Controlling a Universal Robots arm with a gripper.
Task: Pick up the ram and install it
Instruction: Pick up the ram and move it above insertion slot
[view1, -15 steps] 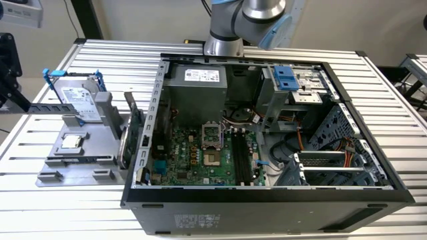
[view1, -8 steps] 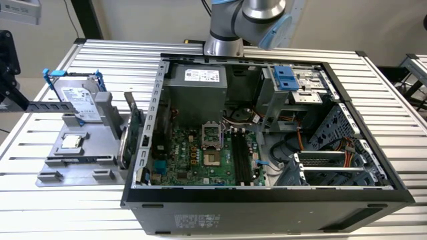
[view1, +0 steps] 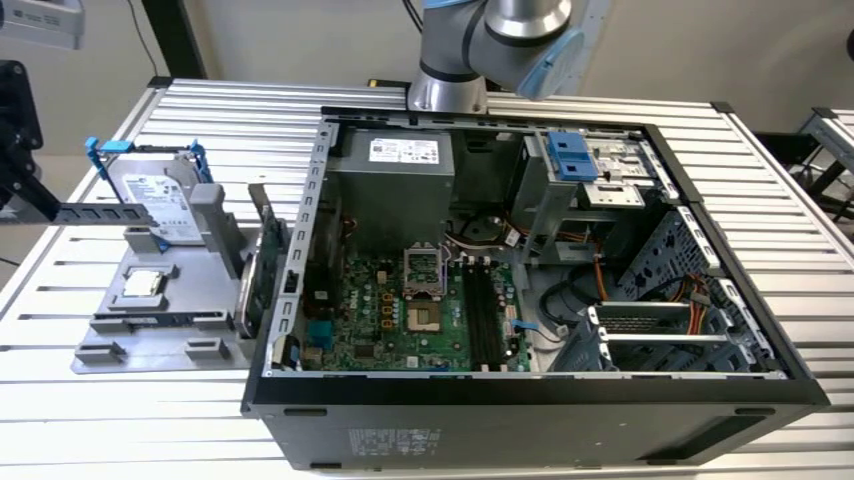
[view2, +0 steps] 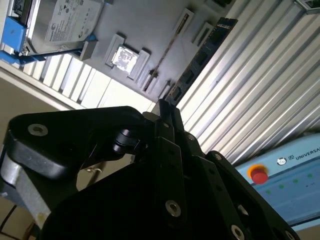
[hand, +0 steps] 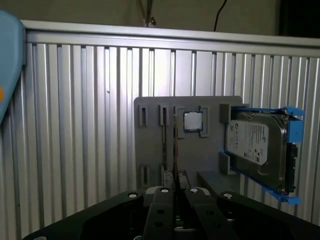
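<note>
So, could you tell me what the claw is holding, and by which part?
The claw is shut on the ram, gripping it near the middle.

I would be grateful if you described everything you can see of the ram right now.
The ram is a long, thin, dark circuit-board stick with small black chips on one face. The claw is shut near its middle, and the rest juts straight out on both sides, seen edge-on in the first wrist view. In the exterior view it hangs roughly level above the gray tray, to the exterior view's left of the open computer case, in no slot.
</note>
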